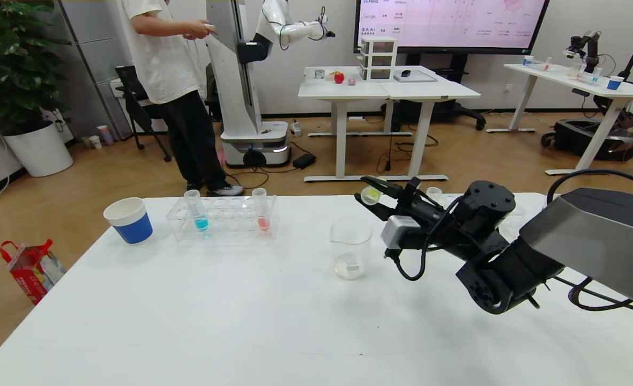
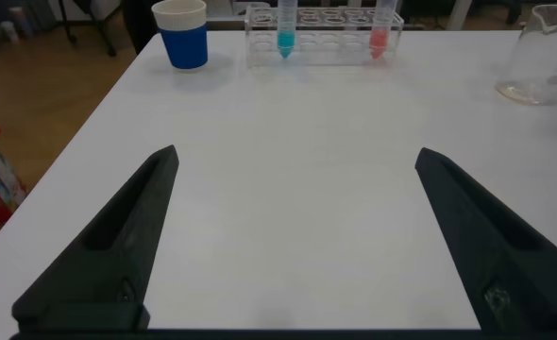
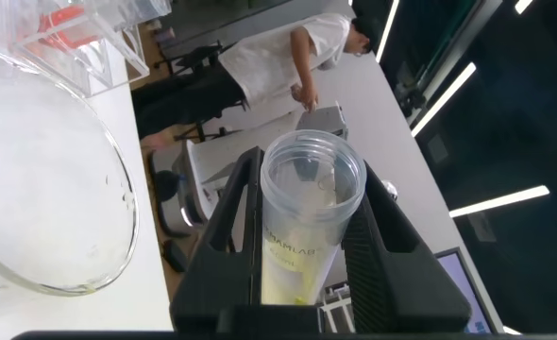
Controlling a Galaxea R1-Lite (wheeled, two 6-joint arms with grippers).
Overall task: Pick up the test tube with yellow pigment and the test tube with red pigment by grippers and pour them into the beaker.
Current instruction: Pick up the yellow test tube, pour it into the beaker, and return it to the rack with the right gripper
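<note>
The right gripper [image 1: 372,195] clamps the test tube with yellow pigment [image 1: 371,195], tipped on its side at the beaker's [image 1: 351,247] one o'clock. Pouring hasn't started; next, tilt its mouth over the rim. The left gripper [image 2: 293,246] waits spread wide.

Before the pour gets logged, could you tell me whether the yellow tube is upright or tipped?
Tipped: the right claw holds the yellow tube lying sideways, mouth toward the beaker.

bright even indoor light, soft faint shadows, wide-angle bending at head view edges
</note>
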